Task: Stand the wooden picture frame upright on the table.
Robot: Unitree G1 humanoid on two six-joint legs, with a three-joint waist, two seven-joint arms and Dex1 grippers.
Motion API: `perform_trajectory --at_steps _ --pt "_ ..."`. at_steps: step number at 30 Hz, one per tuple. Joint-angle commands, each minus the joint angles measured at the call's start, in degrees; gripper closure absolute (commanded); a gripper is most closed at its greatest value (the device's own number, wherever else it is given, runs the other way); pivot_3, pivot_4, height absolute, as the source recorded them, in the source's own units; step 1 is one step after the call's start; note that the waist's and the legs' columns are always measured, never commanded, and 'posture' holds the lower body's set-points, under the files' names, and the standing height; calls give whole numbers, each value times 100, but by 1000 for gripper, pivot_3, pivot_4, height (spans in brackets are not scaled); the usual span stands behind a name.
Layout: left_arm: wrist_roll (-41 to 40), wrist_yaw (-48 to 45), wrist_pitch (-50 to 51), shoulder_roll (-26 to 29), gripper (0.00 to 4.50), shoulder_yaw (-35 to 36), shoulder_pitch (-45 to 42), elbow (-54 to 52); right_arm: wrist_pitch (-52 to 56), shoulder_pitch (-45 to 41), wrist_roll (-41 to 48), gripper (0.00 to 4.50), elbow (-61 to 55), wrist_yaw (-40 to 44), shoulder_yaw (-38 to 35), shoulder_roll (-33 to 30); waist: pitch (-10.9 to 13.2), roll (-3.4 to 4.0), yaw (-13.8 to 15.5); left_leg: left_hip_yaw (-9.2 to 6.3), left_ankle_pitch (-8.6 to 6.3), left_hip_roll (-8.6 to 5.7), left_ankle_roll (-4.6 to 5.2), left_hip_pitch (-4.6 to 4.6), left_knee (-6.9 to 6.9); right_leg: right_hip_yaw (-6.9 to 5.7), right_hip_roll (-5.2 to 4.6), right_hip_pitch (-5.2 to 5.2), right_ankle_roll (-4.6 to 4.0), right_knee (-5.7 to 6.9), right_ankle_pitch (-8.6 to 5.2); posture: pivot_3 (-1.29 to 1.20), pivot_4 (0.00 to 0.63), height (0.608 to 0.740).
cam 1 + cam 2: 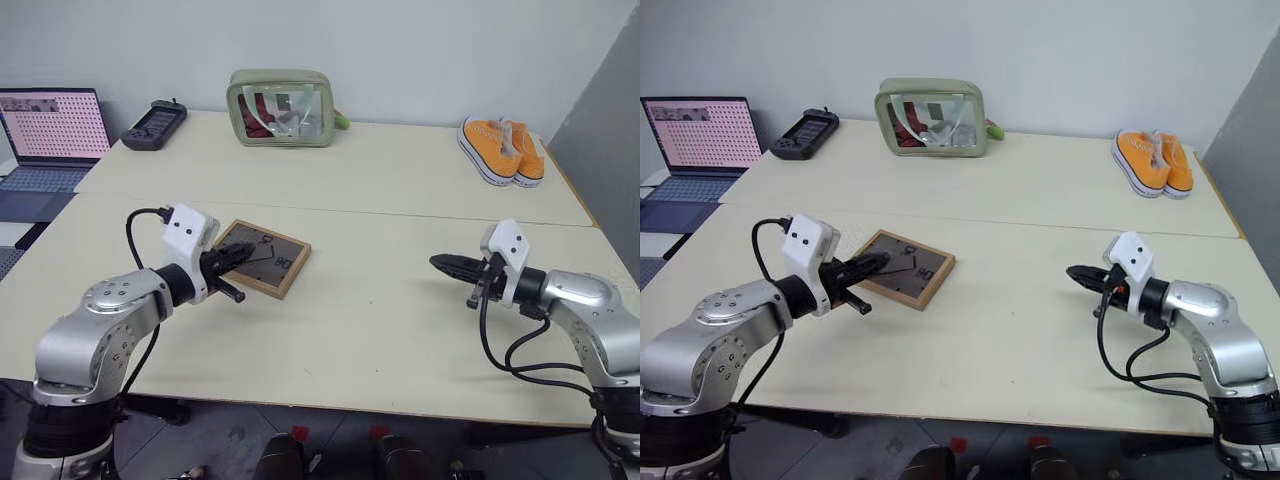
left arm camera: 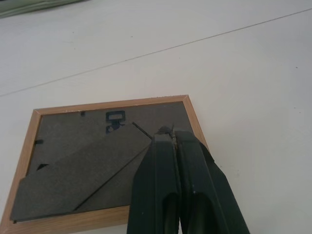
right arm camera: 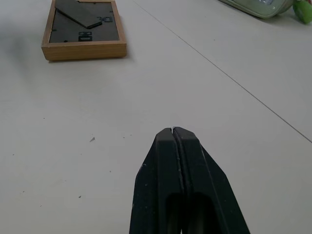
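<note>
1. We see the frame (image 1: 264, 257) lying flat on the counter (image 1: 400, 310), face down, with its dark back panel up and the fold-out stand (image 2: 83, 173) folded flat against that panel.
2. We take the frame as our landmark. It sits just on the near side of the seam (image 1: 420, 213) that runs across the counter.
3. Left tool (image 1: 243, 251): fingers pressed together, nothing pinched. Its tip is over the frame's back panel, near one edge; it does not touch the panel.
4. Right tool (image 1: 441, 263): fingers pressed together, empty. It is well apart from the frame, on the robot's right, pointing toward it above bare counter.
5. Beyond the frame, past the seam, a green see-through pouch (image 1: 281, 108) stands at the far edge of the counter.
6. A black controller (image 1: 154, 125) lies left of the pouch, far from the frame.
7. A laptop (image 1: 47, 135) sits open further left of the frame, on a lower surface.
8. A pair of orange shoes (image 1: 501, 149) rests far right of the frame, at the back.
</note>
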Motion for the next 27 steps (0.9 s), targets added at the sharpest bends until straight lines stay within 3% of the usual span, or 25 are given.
perform_trajectory --at_steps 1,23,27 --pt "-84 217 143 -59 4481 257 -129 -235 44 -53 62 4500 -217 -109 -69 26 0 0 0 0 0 0 0 0 0 0 0 0 0 1 0 0 150 740" --pt "64 412 130 -60 4481 297 -329 -65 -15 -156 -36 4500 -122 -302 -8 184 0 0 0 -1 0 0 0 1 1 -2 1 1 0 2 0 0 150 740" --pt "381 436 -207 48 4481 373 -236 245 -15 -132 -39 4500 -160 -380 -9 248 0 0 -1 -2 0 0 0 2 1 -2 1 1 0 2 0 0 150 740"
